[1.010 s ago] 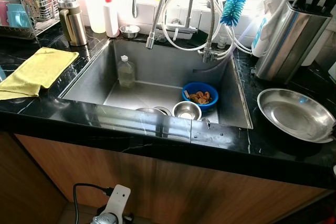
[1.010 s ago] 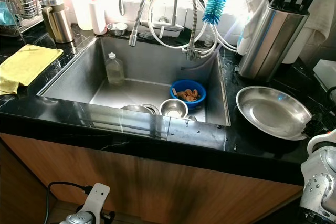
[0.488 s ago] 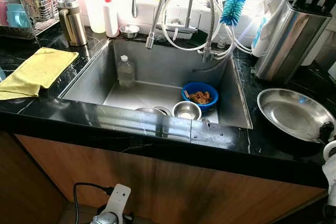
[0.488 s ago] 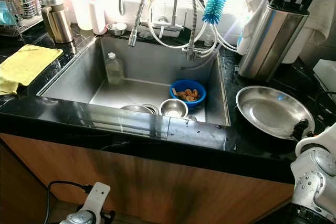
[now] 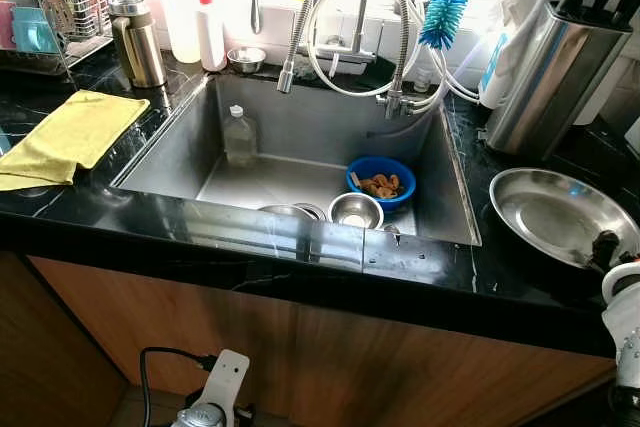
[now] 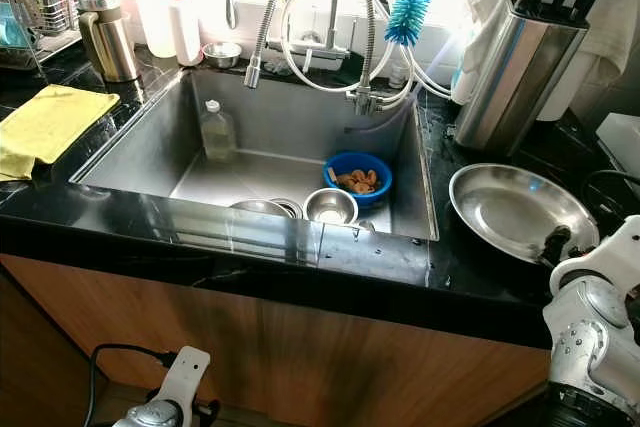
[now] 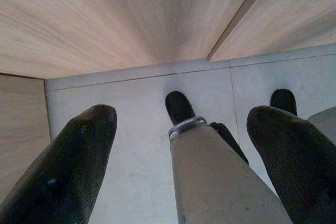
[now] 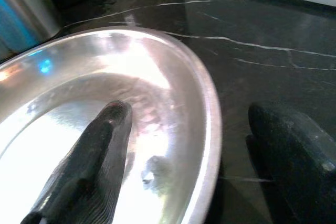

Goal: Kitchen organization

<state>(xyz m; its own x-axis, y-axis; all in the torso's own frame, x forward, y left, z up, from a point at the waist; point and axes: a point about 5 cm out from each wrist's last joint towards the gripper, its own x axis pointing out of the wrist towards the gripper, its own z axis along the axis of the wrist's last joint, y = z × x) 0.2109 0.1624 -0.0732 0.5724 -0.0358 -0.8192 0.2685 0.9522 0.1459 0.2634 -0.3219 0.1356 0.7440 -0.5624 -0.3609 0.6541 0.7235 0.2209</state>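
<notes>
Right gripper (image 8: 184, 166): fingers spread wide, straddling the near rim of the steel pan (image 6: 515, 209). One finger (image 8: 86, 166) sits over the pan's inside, the other outside over the black countertop (image 8: 273, 40). Nothing clamped yet; whether either finger touches the rim can't be told.

Pan location: on the countertop at the right end, near its front edge, just beside the sink's (image 5: 300, 162) right wall and in front of the steel knife block (image 5: 545, 72).

Left gripper (image 7: 184, 156): idle, hanging low by the cabinet front, fingers apart, holding nothing — floor tile and the robot's own leg below it.

Sink contents: blue bowl (image 5: 381, 180) w/ food scraps at the right front, small steel bowl (image 5: 356, 210) just beside it, plastic bottle (image 5: 239, 135) by the left wall. Yellow cloth (image 5: 70, 135) lies on the countertop's left end.

Risks (judgement):
- Thin, sloped, polished rim — closing on it off-centre may let it slip from the fingers.
- Gripping at one edge only: pan may tilt on lift & scrape the countertop.
- Pan sits near the front edge; a push instead of a pinch could slide it twd the knife block.
</notes>
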